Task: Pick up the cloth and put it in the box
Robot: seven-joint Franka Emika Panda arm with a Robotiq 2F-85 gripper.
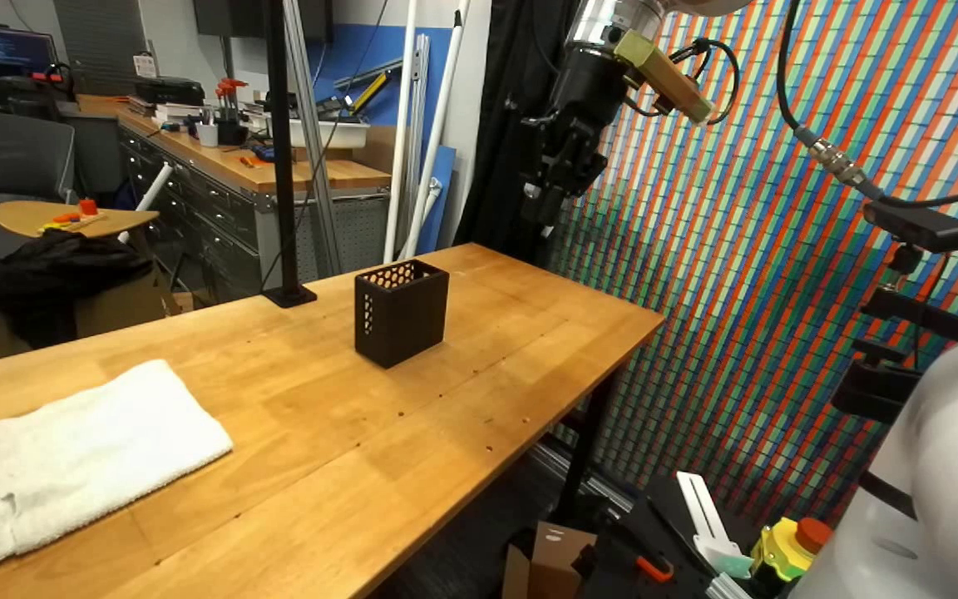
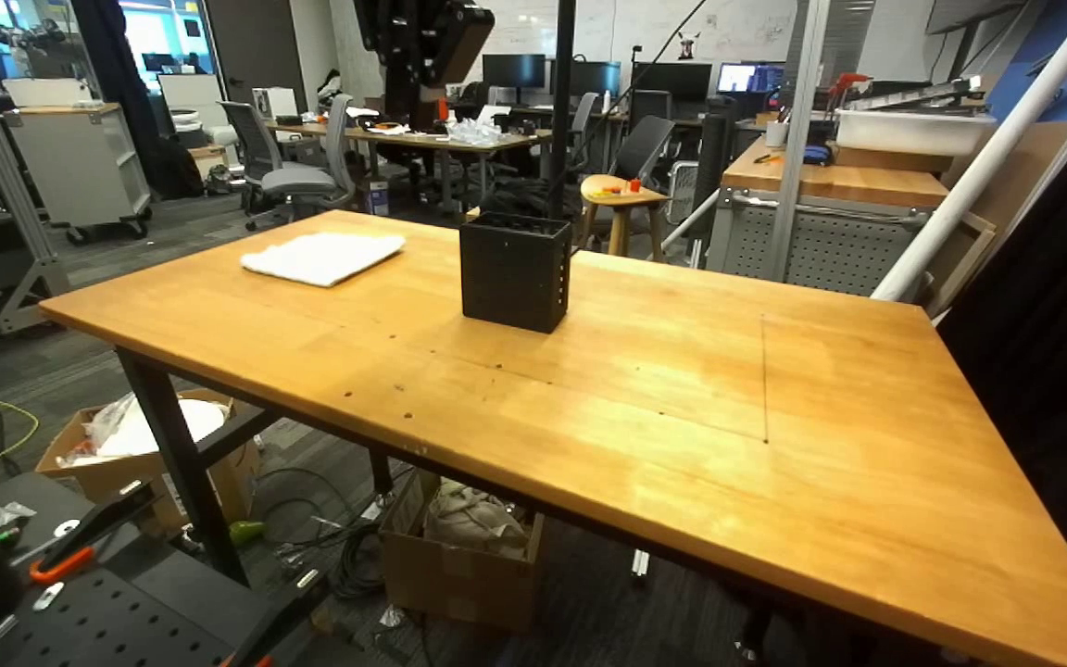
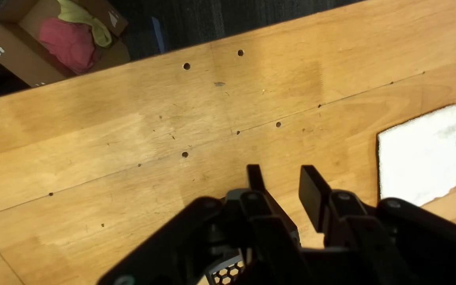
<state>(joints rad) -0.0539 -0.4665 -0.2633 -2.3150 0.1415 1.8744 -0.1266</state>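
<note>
A folded white cloth (image 1: 101, 453) lies flat on the wooden table; it also shows in an exterior view (image 2: 322, 257) and at the right of the wrist view (image 3: 422, 156). A black open-topped box (image 1: 402, 320) with honeycomb holes stands upright on the table, apart from the cloth; it also shows in an exterior view (image 2: 510, 276). In the wrist view the box (image 3: 228, 274) is mostly hidden behind my gripper. My gripper (image 3: 278, 168) is open and empty, its fingers apart. It hangs high above the table in both exterior views (image 1: 541, 212) (image 2: 422, 97).
A black post (image 1: 281, 166) rises from the table's far edge near the box. The wooden table (image 1: 520, 333) ends at its near edge, with cardboard boxes (image 2: 459, 574) on the floor below. A patterned curtain (image 1: 745, 291) hangs beside the table.
</note>
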